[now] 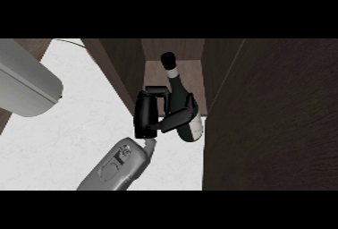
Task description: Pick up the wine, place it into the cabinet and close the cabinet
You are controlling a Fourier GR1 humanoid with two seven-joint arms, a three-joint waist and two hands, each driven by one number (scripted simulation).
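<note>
The wine bottle [191, 129] is dark with a pale label. It is tilted, its capped neck pointing into the open cabinet [173, 71]. My left hand [146, 114] is shut on the bottle's body from the left, fingers curled across it. The bottle's lower half is at the cabinet's front edge, and its neck is inside, above the brown shelf. The cabinet's dark door [271, 116] stands open at the right and fills that side. A tall grey object [26, 85] shows at the upper left.
The cabinet's left wall [122, 76] stands close beside my left hand. The white marbled counter [66, 143] spreads to the left and below. A thin green stem [78, 44] shows at the top left.
</note>
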